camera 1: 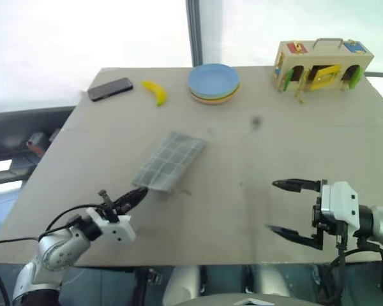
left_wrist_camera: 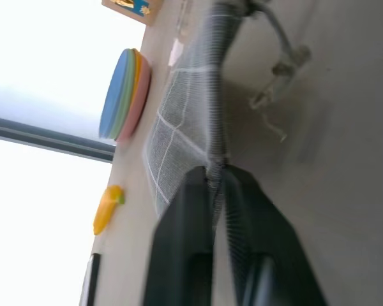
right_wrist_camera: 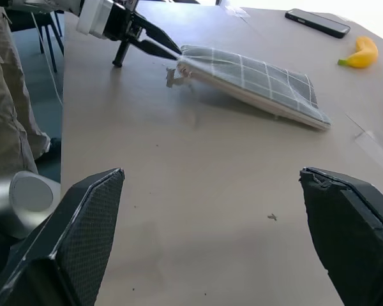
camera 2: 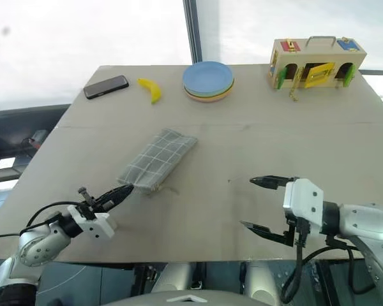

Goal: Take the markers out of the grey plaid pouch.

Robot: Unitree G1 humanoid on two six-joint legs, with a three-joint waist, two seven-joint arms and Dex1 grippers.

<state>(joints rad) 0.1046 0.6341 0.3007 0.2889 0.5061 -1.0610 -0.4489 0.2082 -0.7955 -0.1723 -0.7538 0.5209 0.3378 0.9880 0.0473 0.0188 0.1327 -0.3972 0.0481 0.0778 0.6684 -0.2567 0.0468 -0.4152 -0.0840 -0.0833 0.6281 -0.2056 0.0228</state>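
Observation:
The grey plaid pouch (camera 1: 169, 160) lies slanted on the middle-left of the table. Its near corner is pinched between the black fingers of my left gripper (camera 1: 140, 193). In the right wrist view that corner of the pouch (right_wrist_camera: 255, 83) is lifted a little off the table, and the zipper pull (right_wrist_camera: 175, 76) hangs beside the left gripper (right_wrist_camera: 172, 52). In the left wrist view the fingers (left_wrist_camera: 191, 210) are closed on the pouch's edge (left_wrist_camera: 179, 121). My right gripper (camera 1: 272, 206) hovers open over the near right of the table, well apart from the pouch. The markers are hidden.
Along the table's far edge are a black phone (camera 1: 110, 88), a yellow banana (camera 1: 156, 92), a stack of coloured plates (camera 1: 213, 81) and a wooden latch box (camera 1: 320, 64). A person's trouser leg (right_wrist_camera: 6, 95) stands beside the table's near side.

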